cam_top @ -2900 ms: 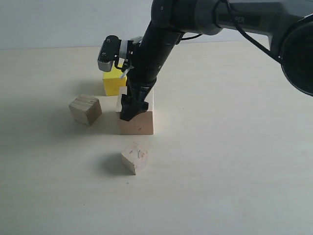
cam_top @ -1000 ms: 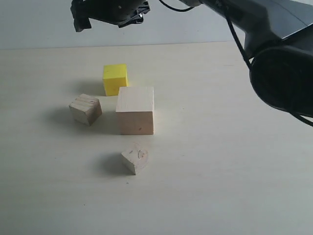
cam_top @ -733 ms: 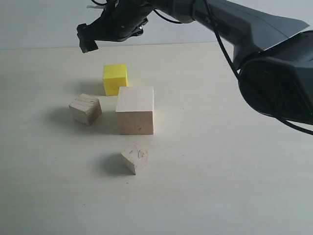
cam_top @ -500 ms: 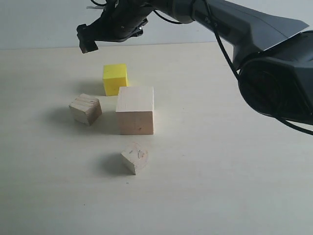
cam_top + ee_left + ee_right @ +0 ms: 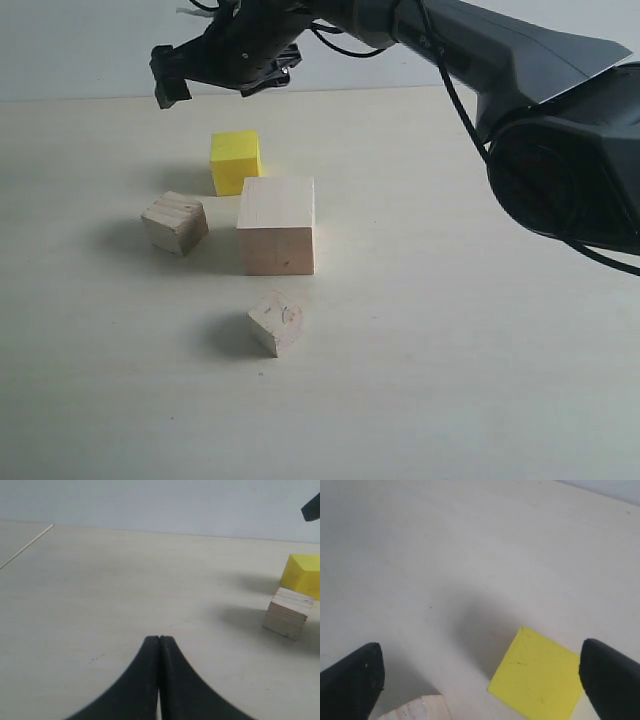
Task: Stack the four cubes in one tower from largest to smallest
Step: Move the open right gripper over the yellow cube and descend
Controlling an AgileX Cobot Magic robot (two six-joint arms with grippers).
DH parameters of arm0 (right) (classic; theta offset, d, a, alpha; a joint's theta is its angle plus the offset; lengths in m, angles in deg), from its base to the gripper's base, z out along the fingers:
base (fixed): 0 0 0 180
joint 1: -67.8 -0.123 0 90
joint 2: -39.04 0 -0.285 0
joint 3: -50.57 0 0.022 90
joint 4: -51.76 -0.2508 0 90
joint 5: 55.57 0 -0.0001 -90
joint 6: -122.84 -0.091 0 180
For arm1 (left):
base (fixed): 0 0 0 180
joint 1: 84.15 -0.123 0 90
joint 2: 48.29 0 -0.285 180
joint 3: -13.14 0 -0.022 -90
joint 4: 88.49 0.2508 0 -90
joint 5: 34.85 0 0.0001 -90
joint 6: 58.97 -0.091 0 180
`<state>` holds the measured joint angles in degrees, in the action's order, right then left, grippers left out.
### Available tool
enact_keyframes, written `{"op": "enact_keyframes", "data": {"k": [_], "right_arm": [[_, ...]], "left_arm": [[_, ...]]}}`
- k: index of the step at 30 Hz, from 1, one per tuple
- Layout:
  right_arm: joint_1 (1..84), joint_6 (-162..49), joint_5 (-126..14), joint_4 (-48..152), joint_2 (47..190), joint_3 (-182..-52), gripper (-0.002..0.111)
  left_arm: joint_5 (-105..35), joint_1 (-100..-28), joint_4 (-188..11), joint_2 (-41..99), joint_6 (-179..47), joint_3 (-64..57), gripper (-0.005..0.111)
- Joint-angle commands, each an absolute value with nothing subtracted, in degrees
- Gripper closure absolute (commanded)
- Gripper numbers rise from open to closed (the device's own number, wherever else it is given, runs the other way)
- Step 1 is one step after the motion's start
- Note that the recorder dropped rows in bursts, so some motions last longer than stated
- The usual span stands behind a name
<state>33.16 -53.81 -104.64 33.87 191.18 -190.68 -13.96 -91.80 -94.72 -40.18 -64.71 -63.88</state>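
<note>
The large pale wooden cube stands mid-table. Just behind it sits the bright yellow cube. A smaller wooden cube rests to the left, and the smallest cube with the knot mark lies in front, turned at an angle. None is stacked. My right gripper hangs open and empty well above the yellow cube, which shows between its jaws, nearer one finger. My left gripper is shut on nothing, well above bare table; the exterior view does not show it.
The right arm reaches across from the right at the back of the table. A corner of a striped wooden cube shows under the right wrist camera. The pale table spreads to the right and front of the cubes.
The right gripper left the large cube, rose, and swung back-left to hang above the yellow cube, shifting slightly in the last half second. No cube has moved.
</note>
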Motion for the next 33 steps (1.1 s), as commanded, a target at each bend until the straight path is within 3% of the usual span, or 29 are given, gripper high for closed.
{"op": "enact_keyframes", "data": {"k": [1, 17, 26, 33], "right_arm": [[33.14, -54.32, -106.75, 30.65, 190.75, -191.07, 0.004], [33.14, -57.61, -101.37, 33.45, 190.75, -191.07, 0.004], [33.14, -63.85, -104.21, 36.35, 190.75, -191.07, 0.014], [33.14, -69.08, -106.61, 40.33, 191.09, -191.07, 0.014]], "left_arm": [[-14.54, -91.43, -94.6, -40.5, -64.69, -64.07, 0.107], [-14.54, -91.43, -94.6, -40.5, -64.69, -64.07, 0.107], [-14.54, -91.43, -94.6, -40.5, -64.69, -64.07, 0.107], [-14.54, -91.43, -94.6, -40.5, -64.69, -64.07, 0.107]]}}
